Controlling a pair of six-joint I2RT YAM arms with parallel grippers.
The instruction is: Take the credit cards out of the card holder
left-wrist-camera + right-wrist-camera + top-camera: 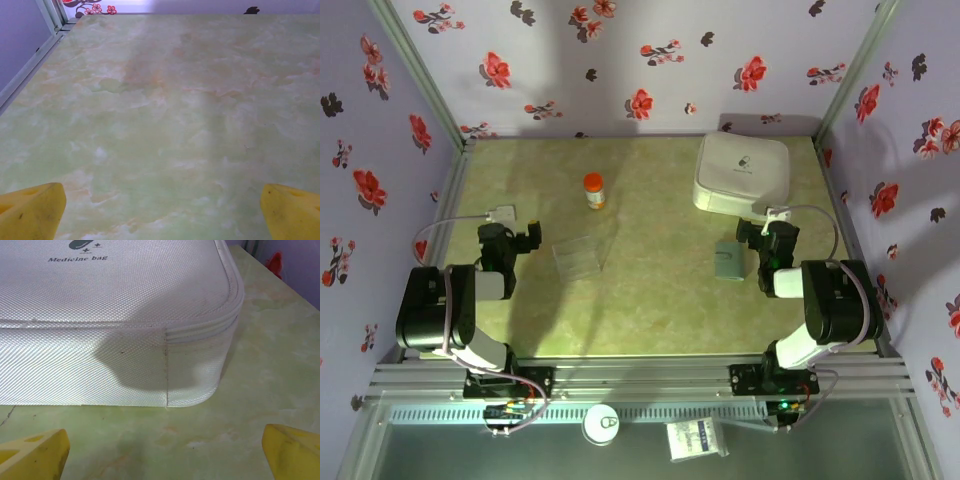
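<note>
The grey-blue card holder (729, 260) lies flat and closed on the table, just left of my right gripper (757, 238). No credit cards are visible; they are hidden or out of view. My right gripper (165, 452) is open, its yellow fingertips (35, 455) wide apart over bare table, facing the white case. My left gripper (528, 240) sits at the left side of the table. It is open too, with yellow fingertips (30, 212) spread over bare table and nothing between them (162, 215).
A big white rounded case (742, 172) marked "Medicine bag" (115, 300) stands at the back right, close in front of the right gripper. A clear plastic tray (577, 256) lies mid-table. An orange-capped bottle (594, 190) stands behind it. Flowered walls enclose the table.
</note>
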